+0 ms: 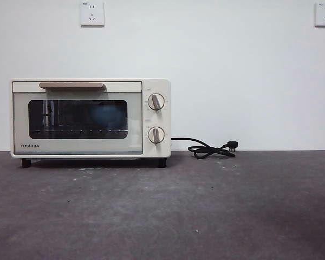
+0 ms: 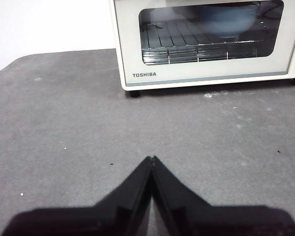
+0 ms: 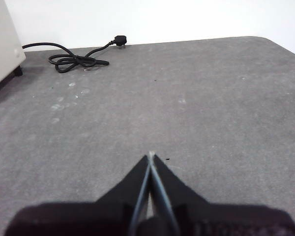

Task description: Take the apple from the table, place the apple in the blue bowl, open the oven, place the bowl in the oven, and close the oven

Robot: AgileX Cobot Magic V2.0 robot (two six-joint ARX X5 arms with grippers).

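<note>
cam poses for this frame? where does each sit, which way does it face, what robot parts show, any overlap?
Front: low, table height, facing the closed oven and wall; no robot visible.
Left wrist: above the table, facing the oven door, blue bowl behind the glass; left gripper shut.
Right wrist: facing bare table and black cord; right gripper shut.
Shared: front and left wrist both show the oven door; front and right wrist the cord.

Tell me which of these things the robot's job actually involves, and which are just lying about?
Part of the job:
- cream-white Toshiba toaster oven, door closed
- glossy blue bowl, seen blurred through the glass, on the wire rack
- dark grey table
- left pincer and right pincer, both shut, holding nothing

Just lying about:
- white wall sockets
</note>
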